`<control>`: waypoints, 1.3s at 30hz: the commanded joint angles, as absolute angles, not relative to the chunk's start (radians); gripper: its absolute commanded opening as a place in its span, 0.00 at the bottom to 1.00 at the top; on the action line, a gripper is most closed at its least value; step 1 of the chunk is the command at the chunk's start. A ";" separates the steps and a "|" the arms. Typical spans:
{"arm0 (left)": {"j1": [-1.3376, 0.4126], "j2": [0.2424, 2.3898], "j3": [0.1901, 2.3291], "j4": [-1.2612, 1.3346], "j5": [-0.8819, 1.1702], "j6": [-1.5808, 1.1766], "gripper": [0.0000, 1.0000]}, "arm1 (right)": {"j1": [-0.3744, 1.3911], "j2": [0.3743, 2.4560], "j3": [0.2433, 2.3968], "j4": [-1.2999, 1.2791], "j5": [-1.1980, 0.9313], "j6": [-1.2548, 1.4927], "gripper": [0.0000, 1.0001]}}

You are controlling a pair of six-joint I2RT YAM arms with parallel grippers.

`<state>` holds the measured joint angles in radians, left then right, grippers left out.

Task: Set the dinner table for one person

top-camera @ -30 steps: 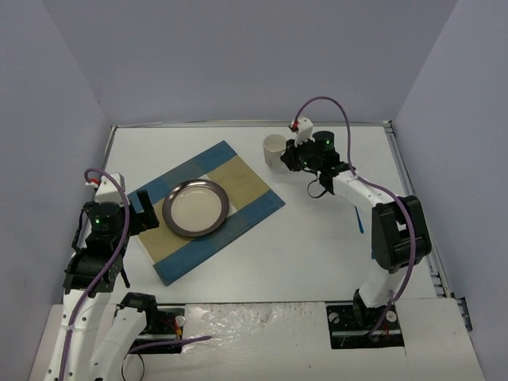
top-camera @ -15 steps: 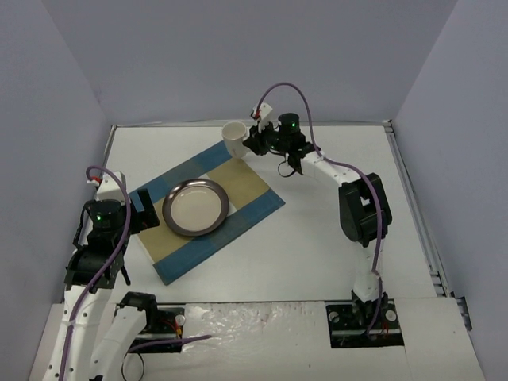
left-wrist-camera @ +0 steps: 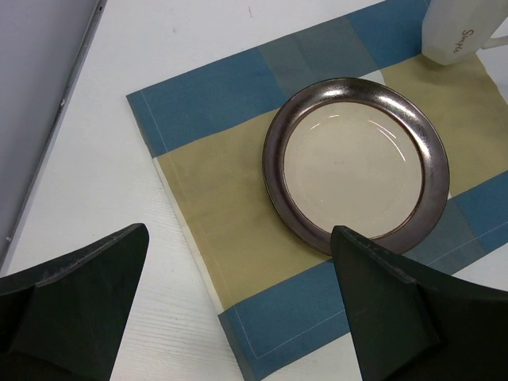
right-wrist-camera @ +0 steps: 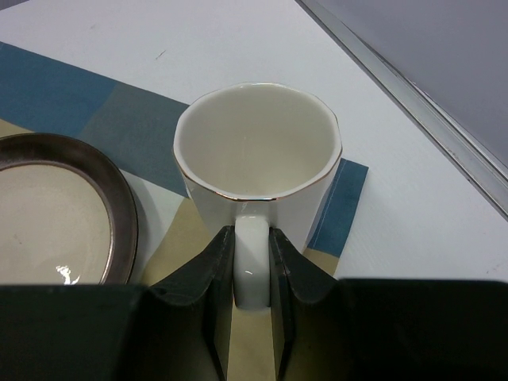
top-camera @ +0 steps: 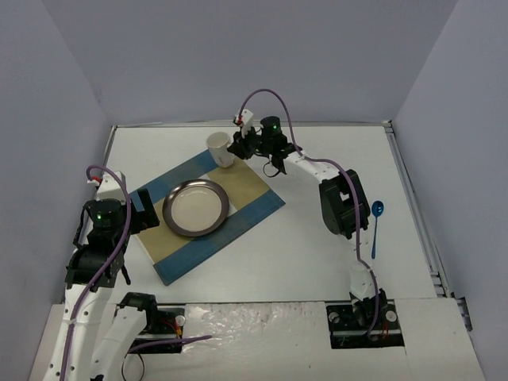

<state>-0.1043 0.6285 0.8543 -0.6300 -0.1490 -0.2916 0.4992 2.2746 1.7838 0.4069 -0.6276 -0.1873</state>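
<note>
Items counted on the one table: one striped placemat, one dark-rimmed plate resting on the placemat, and one white cup at the placemat's far edge. One blue spoon lies well to the right of the placemat.

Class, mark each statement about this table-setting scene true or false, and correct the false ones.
1. The right gripper grips the mug by its handle. True.
2. The plate lies directly on the table. False: it lies on the placemat.
3. The mug is full. False: it is empty.
4. The left gripper is open and holds nothing. True.
5. The spoon lies on the plate. False: it lies on the table, beside the right arm.
</note>
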 commanded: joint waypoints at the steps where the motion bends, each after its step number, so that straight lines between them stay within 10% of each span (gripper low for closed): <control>1: -0.097 0.643 0.865 -0.580 -0.143 -0.290 0.97 | 0.506 2.255 1.885 0.648 -0.667 -0.167 0.00; 39: -0.078 0.646 0.862 -0.575 -0.130 -0.287 0.97 | 0.515 2.366 1.741 0.967 -0.652 -0.146 0.01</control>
